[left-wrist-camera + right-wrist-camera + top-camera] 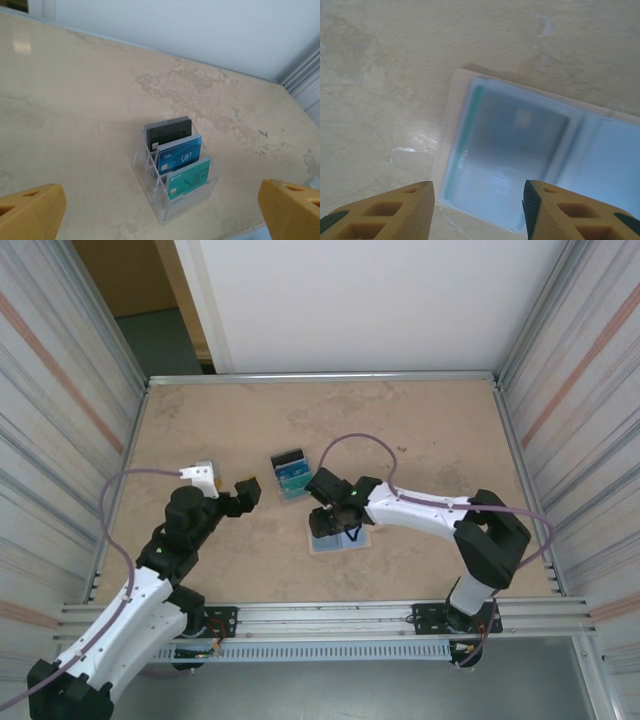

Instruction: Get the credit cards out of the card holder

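On the beige marbled table (420, 430), the left gripper (247, 490) was spread wide, holding nothing. The right gripper (477, 212) hung half open, empty, over the tan folding card holder (455, 125). It lay open mid-table, a card (515, 145) inside, near a clear plastic stand (152, 192).

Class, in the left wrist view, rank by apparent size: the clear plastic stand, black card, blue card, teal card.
1. Clear plastic tiered stand.
2. Black card, blue VIP card, teal card: look alike, each partly hidden, so unranked.
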Action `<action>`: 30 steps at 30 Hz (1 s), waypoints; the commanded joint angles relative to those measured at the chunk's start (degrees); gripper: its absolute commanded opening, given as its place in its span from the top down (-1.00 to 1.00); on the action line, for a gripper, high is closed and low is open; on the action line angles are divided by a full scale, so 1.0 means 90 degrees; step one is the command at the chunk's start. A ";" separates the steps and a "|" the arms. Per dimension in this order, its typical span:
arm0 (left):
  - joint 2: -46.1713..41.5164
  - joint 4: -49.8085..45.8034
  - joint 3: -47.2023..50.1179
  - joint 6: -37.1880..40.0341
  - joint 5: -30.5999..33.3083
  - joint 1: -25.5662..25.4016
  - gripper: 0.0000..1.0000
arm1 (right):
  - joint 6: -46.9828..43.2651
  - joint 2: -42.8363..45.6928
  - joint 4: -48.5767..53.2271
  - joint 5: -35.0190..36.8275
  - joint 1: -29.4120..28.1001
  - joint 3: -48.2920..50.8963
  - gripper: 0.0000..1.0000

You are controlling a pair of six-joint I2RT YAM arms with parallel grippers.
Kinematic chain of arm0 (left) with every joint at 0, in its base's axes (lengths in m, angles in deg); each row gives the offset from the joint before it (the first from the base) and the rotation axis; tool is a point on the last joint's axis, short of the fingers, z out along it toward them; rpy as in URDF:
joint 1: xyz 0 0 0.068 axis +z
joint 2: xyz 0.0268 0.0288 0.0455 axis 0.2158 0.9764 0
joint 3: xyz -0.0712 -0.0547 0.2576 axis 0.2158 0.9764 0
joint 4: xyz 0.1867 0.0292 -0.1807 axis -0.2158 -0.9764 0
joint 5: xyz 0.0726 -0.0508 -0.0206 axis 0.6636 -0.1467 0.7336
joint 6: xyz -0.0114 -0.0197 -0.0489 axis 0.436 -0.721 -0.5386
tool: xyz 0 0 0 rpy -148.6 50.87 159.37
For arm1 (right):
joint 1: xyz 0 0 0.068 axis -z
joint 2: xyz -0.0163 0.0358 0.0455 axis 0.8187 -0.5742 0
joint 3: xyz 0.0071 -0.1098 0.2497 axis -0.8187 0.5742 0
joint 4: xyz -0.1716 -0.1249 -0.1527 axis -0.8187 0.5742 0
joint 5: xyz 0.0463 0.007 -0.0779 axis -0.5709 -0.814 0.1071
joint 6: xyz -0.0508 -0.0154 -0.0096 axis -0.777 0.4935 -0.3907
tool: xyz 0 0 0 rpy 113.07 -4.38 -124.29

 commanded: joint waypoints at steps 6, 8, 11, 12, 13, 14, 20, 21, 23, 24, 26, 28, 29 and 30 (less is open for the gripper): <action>-0.0572 -0.0093 0.0385 -0.0487 0.0096 0.0029 -0.97 | 0.0127 -0.0666 0.0381 0.0218 -0.0034 -0.0406 0.00; -0.0631 -0.0171 0.0405 -0.0508 0.0072 0.0029 -0.98 | 0.0177 -0.0768 0.0405 0.0228 -0.0034 -0.0417 -0.01; -0.0681 -0.0243 0.0437 -0.0558 0.0045 0.0026 -0.97 | 0.0222 -0.0840 0.0453 0.0242 -0.0034 -0.0408 -0.02; -0.0695 -0.0234 0.0458 -0.0594 0.0044 0.0026 -0.98 | 0.0235 -0.0864 0.0464 0.0241 -0.0034 -0.0398 -0.03; -0.0706 -0.0224 0.0482 -0.0614 0.0045 0.0033 -0.97 | 0.0244 -0.0873 0.0446 0.0227 -0.0037 -0.0373 -0.03; -0.0713 -0.0205 0.0507 -0.0646 0.0031 0.0029 -0.97 | 0.0255 -0.0882 0.0405 0.0202 -0.0030 -0.0327 -0.03; -0.0706 -0.0197 0.0490 -0.0708 -0.0123 0.0029 -0.97 | 0.0362 -0.0870 0.0194 0.0152 -0.0022 -0.0071 0.01; -0.0701 -0.0195 0.0476 -0.0698 -0.0123 0.0029 -0.97 | 0.0378 -0.0852 0.0165 0.0154 -0.0025 -0.0029 0.04; -0.0677 -0.0193 0.0433 -0.0673 -0.0146 0.0029 -0.97 | 0.0383 -0.0791 0.0106 0.0088 0.0031 0.0067 0.11; -0.0669 -0.0192 0.0412 -0.0654 -0.0162 0.0029 -0.97 | 0.0381 -0.0743 0.0099 0.0039 0.0057 0.0090 0.14; -0.0640 -0.0193 0.0367 -0.0597 -0.0217 0.0029 -0.97 | 0.0375 -0.0616 0.0020 -0.0028 0.0097 0.0180 0.23; -0.0561 -0.0176 0.0334 -0.0543 -0.0226 0.0029 -0.97 | 0.0364 -0.0448 -0.0113 -0.0087 0.0138 0.0319 0.30; -0.0534 -0.0175 0.0318 -0.0545 -0.0225 0.0029 -0.98 | 0.0363 -0.0383 -0.0131 -0.0116 0.0160 0.0355 0.35; -0.0501 -0.0166 0.0304 -0.0558 -0.0227 0.0029 -0.97 | 0.0364 -0.0311 -0.0124 -0.0104 0.0179 0.0380 0.41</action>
